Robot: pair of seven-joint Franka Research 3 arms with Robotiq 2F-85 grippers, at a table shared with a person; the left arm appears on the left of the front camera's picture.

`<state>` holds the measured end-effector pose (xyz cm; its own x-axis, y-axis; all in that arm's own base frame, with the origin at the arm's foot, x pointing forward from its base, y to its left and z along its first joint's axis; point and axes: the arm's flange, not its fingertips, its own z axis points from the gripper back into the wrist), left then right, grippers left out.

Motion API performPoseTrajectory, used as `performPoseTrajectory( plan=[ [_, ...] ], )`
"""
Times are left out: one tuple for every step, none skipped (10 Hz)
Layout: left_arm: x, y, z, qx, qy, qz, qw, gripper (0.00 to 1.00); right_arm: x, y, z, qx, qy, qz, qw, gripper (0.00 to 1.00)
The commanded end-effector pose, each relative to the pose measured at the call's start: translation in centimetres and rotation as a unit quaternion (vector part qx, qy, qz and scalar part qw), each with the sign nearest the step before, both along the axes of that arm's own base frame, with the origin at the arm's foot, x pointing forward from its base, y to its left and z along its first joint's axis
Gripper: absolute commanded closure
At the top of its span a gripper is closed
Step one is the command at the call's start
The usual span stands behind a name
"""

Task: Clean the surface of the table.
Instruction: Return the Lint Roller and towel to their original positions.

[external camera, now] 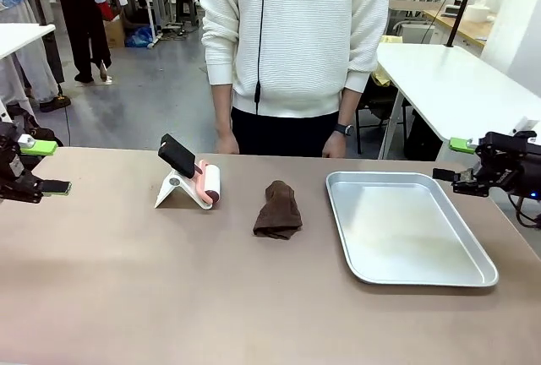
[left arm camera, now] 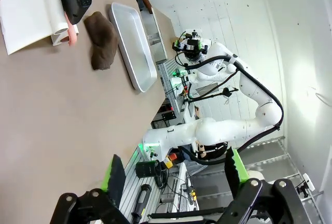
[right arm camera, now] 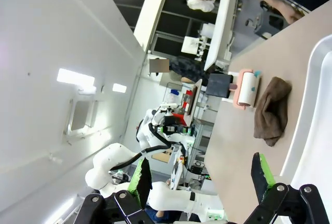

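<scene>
Across the brown table (external camera: 127, 280) I see a lint roller (external camera: 207, 183) on its white stand (external camera: 173, 192), a crumpled brown cloth (external camera: 277, 209) beside it, and a steel tray (external camera: 406, 226) to the right. My left pincer (external camera: 44, 167) and right pincer (external camera: 452, 160) hover at opposite table edges, fingers apart, holding nothing. A person (external camera: 292, 44) stands opposite.

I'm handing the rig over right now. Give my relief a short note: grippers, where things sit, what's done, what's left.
Left gripper: open, empty, off the table's left end.
Right gripper: open, empty, at the right edge beside the steel tray.
On the table: lint roller on its white stand left of centre, brown cloth crumpled mid-table, tray at right with nothing in it.
The person stands at the far side, hands down.
Done: nothing visible; cloth and roller lie untouched.
Left: pick up a tool and wipe the tabletop.
</scene>
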<state>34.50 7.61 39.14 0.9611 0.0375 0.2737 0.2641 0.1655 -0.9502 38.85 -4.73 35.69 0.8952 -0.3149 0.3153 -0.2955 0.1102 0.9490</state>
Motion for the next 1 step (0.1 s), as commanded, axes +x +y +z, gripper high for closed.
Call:
performPoseTrajectory(
  plan=[
    [-0.39,-0.17,0.12,-0.008,-0.007,0.0,1.0,0.0,-0.19,-0.21,0.23,0.003,-0.003,0.006,1.0,0.0]
  ],
)
